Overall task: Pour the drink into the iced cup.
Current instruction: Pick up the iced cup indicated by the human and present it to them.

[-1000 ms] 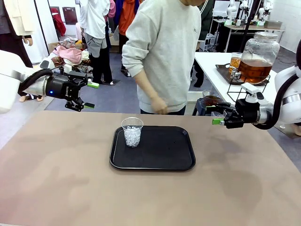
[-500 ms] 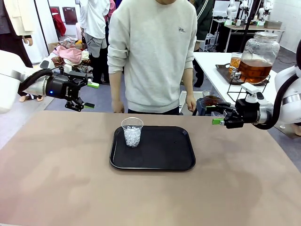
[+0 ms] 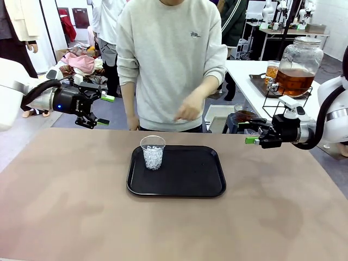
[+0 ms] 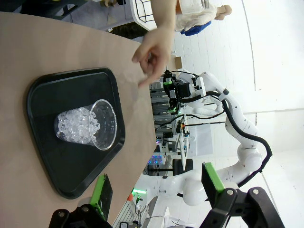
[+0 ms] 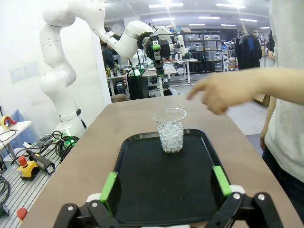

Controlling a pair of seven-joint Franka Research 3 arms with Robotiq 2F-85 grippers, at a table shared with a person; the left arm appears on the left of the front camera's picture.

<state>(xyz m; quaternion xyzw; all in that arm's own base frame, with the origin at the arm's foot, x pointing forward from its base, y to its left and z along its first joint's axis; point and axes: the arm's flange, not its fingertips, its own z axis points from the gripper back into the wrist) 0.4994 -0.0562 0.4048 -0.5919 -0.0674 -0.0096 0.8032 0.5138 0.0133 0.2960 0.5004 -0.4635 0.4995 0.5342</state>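
A clear cup (image 3: 153,153) packed with ice stands upright in the far-left corner of a black tray (image 3: 187,184). The tray lies flat in the middle of the brown table (image 3: 65,206). The ice fills most of the cup.

The drink (image 3: 295,80), amber-brown, sits in a big lidded glass jar (image 3: 300,51). The jar rests on a wire stand on a white side table (image 3: 242,73) at the far right, well apart from the cup. A small glass (image 3: 272,70) with liquid of the same colour stands just beside the jar.

The left fingers (image 3: 107,98) hang over the table's far-left edge, spread wide and holding nothing, their tips aimed toward the middle. The right fingers (image 3: 251,140) hang over the far-right edge, also spread wide and empty, aimed at the tray. In the right wrist view the two green pads frame the near end of the tray, with the cup beyond them. In the left wrist view, which is rolled sideways, the cup and tray lie ahead of that arm's open fingers.

A person (image 3: 168,60) in a light grey sweatshirt stands at the far side, just behind the tray. One hand (image 3: 187,111) is raised in front of the body, loosely curled and slightly blurred, above the table's far edge and apart from the cup. The other arm hangs down at the person's side.
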